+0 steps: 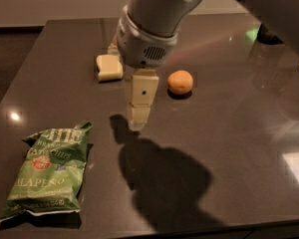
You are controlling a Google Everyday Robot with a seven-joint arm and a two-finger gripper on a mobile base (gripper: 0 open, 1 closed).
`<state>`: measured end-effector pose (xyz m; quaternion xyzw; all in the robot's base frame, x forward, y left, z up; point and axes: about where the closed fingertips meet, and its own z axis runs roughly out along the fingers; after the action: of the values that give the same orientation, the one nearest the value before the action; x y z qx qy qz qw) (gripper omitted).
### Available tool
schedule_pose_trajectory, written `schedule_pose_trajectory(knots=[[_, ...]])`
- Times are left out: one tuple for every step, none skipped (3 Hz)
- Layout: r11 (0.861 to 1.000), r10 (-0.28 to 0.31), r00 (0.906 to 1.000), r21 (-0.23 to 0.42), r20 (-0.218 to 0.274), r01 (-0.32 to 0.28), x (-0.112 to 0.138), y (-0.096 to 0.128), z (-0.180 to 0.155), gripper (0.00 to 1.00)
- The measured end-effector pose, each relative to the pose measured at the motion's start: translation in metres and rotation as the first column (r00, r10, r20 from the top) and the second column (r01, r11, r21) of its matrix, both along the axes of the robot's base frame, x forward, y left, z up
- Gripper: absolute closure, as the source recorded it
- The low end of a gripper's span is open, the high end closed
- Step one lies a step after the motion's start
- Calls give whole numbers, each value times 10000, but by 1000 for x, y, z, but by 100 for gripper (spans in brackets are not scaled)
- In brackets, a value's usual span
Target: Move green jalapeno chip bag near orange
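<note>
Dark counter, seen from its near edge. My gripper hangs at centre, pointing down, apart from every item; whether it is spread or pressed together I cannot tell. The green jalapeno chip bag lies flat at near left, well apart from the orange farther right. A pale yellow block lies left of the orange.

a dark, glossy table fills most of the view; a pale wall runs along the far side; dark floor shows at the far left; light glints on its top at left and right; the gripper hangs over the table's middle.
</note>
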<state>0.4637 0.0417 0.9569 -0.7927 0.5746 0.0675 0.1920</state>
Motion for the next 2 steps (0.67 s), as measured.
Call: schedule_pose_trajectory(knots=[[9898,1374,9904,-362,-156,-1378,-23,46,-18,0],[9674,2407,9696,-699,-452,-2434,-41,80,-37,0]])
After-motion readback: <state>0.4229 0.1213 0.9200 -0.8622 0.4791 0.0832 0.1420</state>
